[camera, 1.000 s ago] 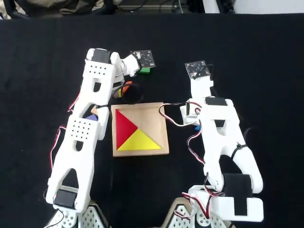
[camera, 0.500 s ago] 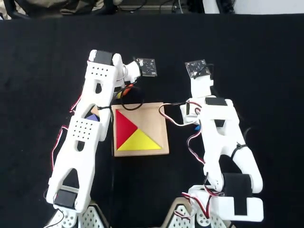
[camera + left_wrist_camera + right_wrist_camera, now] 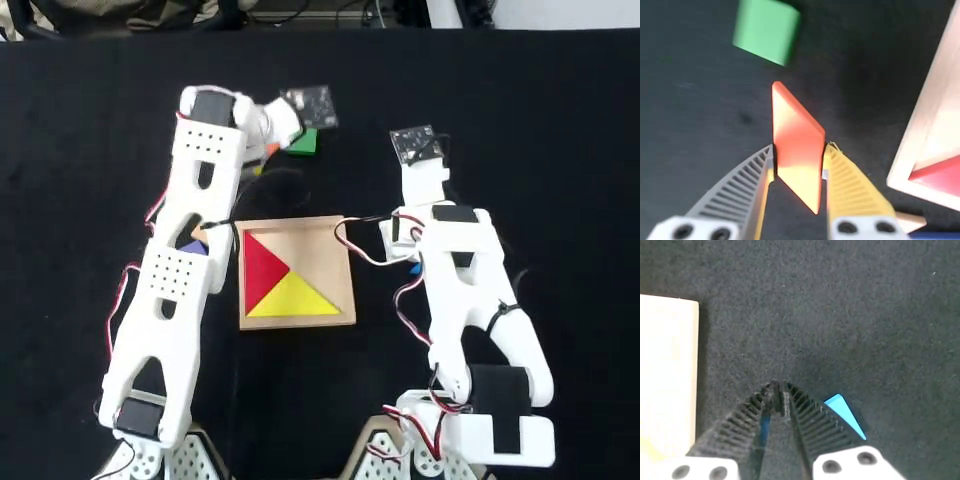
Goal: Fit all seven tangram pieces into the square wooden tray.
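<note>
From the high view I count two pieces seated in the square wooden tray (image 3: 345, 270): one red triangle (image 3: 261, 266) and one yellow triangle (image 3: 292, 297), touching along a shared edge. The left arm (image 3: 185, 270) stretches past the tray's far left corner. Beyond that corner lies one green piece (image 3: 304, 142), with a sliver of the orange piece (image 3: 271, 150) just beside it. A tan bit (image 3: 198, 233) and a dark blue bit (image 3: 190, 247) peek out from under this arm, left of the tray. The right arm (image 3: 455, 280) sits to the tray's right, with a speck of a light blue piece (image 3: 414, 268) at its inner side.

In the left wrist view, my left gripper (image 3: 798, 149) is clamped on the single orange piece (image 3: 797, 135), a parallelogram held with its broad face toward the camera. One finger presses each of two opposite side edges, and its upper point sticks out past the tips. The green piece (image 3: 767, 31) lies apart, beyond the tips. The tray's corner (image 3: 927, 125) is off to one side, showing an edge of the red triangle (image 3: 939, 174).

In the right wrist view, the right gripper (image 3: 778, 390) has its jaws pressed together, and I see nothing between them. One light blue piece (image 3: 845, 415) lies on the cloth just beside one finger. The tray's edge (image 3: 667, 365) is on the other side, apart from the fingers.
</note>
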You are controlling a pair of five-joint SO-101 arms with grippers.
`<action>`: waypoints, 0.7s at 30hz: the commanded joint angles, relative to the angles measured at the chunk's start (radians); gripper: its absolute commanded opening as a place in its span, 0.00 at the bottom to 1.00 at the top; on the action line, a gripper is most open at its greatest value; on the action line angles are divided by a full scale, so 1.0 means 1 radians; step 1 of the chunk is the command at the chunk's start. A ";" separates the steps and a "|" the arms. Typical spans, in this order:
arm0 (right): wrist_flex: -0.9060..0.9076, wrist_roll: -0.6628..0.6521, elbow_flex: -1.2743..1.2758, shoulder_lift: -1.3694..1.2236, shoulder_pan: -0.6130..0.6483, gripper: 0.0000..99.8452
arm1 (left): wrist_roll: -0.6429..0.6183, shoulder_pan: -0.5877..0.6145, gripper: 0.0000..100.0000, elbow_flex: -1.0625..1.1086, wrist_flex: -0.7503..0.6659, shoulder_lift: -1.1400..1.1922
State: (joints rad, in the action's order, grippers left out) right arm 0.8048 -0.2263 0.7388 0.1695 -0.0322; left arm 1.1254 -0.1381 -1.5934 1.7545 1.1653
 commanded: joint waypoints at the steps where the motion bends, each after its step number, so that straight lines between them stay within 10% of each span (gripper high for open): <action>1: -0.048 0.000 -0.010 0.047 -0.075 0.01 | -0.023 -0.061 0.03 0.108 0.009 -0.256; 8: -0.103 0.005 -0.008 0.041 -0.155 0.01 | -0.002 -0.216 0.03 0.627 0.009 -0.744; 21: -0.166 0.106 -0.004 0.041 -0.265 0.01 | 0.585 -0.360 0.03 1.722 -0.192 -1.304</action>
State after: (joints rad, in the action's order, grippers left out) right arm 0.6836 -0.1726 0.7388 0.1695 -0.2286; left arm 1.4691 -0.4803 -0.1005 1.6886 -0.0713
